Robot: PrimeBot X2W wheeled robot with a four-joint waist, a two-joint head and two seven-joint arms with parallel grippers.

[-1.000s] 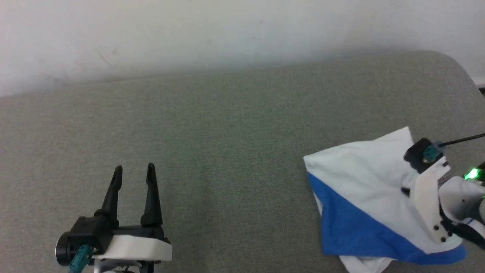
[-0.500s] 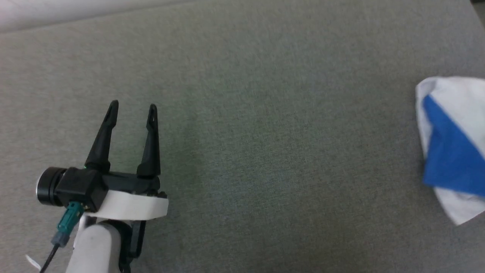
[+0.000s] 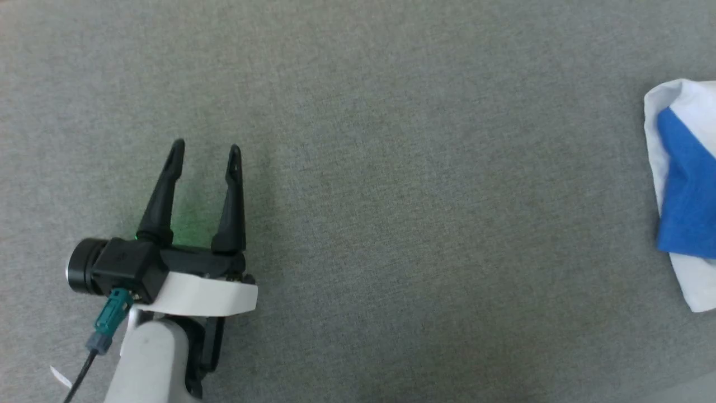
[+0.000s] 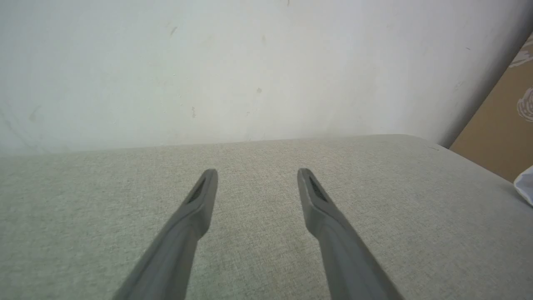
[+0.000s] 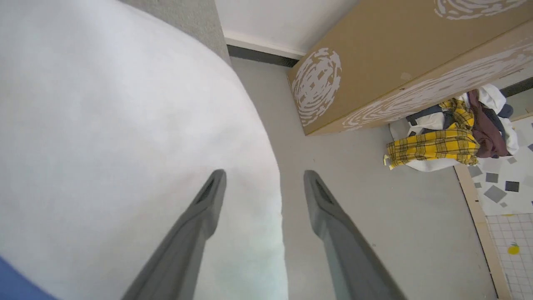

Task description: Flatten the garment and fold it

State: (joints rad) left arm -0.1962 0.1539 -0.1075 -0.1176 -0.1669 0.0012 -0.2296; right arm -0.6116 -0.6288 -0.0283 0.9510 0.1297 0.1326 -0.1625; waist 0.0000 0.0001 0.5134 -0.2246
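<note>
parks left gripper (image 3: 206, 148) released, empty, over bare grey surface (image 3: 391, 168), well apart from garment (image 3: 685, 168) at its right side; poises right gripper (image 5: 264, 173), spread too, above that white cloth edge, likely for pinching.

The thin soft shirt (image 3: 685, 184) is white and bright blue, the woven fabric surface (image 3: 391, 196) grey-green, the cardboard box (image 5: 374, 54) tan with white swirls.
</note>
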